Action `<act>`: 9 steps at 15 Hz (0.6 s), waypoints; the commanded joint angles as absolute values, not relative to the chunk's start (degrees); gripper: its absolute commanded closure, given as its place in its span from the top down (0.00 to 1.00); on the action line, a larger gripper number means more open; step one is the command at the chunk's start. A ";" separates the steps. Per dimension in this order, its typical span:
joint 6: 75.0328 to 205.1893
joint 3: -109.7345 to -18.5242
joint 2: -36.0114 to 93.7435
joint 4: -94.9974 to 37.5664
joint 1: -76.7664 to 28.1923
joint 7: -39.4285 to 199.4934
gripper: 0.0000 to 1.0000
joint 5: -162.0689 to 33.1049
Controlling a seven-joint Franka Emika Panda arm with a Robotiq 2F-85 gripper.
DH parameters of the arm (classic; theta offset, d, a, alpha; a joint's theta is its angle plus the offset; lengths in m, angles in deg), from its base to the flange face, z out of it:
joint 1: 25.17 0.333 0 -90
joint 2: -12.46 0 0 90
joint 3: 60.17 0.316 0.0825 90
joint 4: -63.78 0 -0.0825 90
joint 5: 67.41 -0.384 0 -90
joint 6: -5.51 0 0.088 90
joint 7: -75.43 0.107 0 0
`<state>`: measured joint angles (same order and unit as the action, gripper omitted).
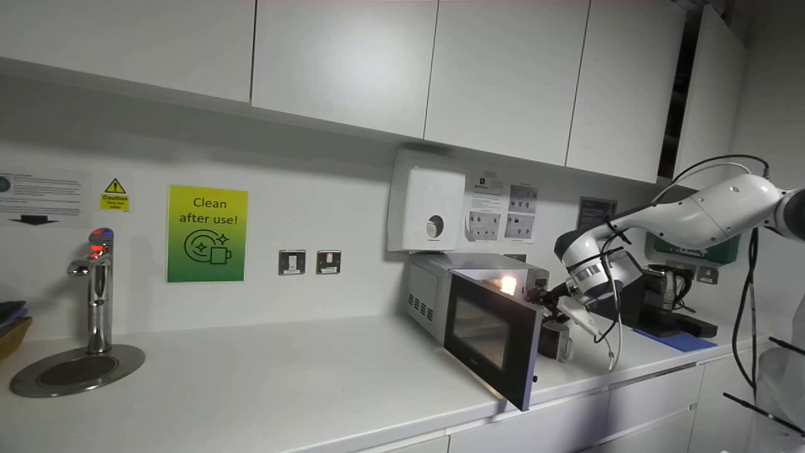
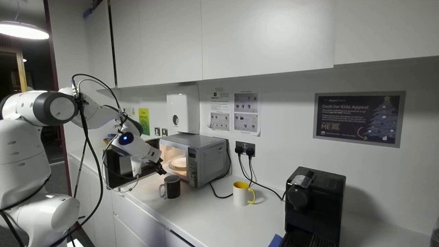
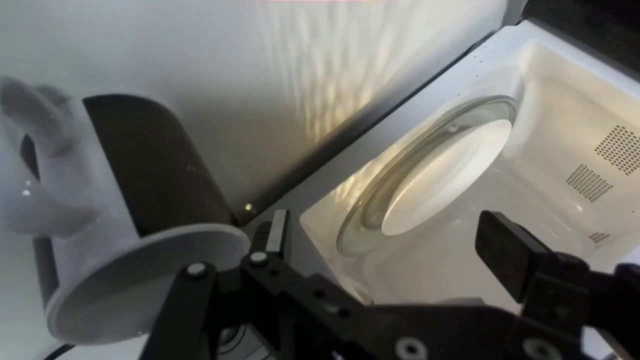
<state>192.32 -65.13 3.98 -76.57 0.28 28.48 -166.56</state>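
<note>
Wrist view shows black fingers [image 3: 505,255] spread wide apart with nothing between them, just in front of the open face of a silver-grey, box-shaped metal microwave [image 2: 214,161]; the broad gap fits fingers that carry no load. A dark cylindrical mug [image 3: 155,165] with a white interior and pale handle stands upright in front of the microwave, on a smooth white tabletop [image 2: 212,219]. It is the small thing nearest the fingers, and one of them overlaps its rim in that view, so contact cannot be told. Its handle faces away from the microwave, which leaves that handle unobstructed by the metal housing.

A flat, dark door [image 1: 490,336] with a window stands swung outward from the microwave in both exterior views, probably the reason the cavity glows. Inside the microwave, a shallow, round white dish [image 3: 450,175] rests on a clear glass turntable [image 3: 400,172], which presumably gives it a level base. In an exterior view, a white ceramic-looking mug [image 2: 240,196] with a yellow interior stands on the microwave's control-panel side, well apart from the fingers, and a black, boxy coffee machine [image 2: 325,195] sits farther out that way. A white plastic-looking dispenser [image 2: 182,109] hangs above the microwave, likely wall-mounted to spare tabletop room.
</note>
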 commanded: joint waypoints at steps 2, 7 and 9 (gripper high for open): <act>189.11 -67.40 0.05 -80.94 0.43 31.70 1.00 -157.07; 187.16 -66.78 0.31 -84.17 -2.53 39.55 1.00 -139.96; 185.42 -65.97 0.06 -84.58 -4.82 43.49 1.00 -132.11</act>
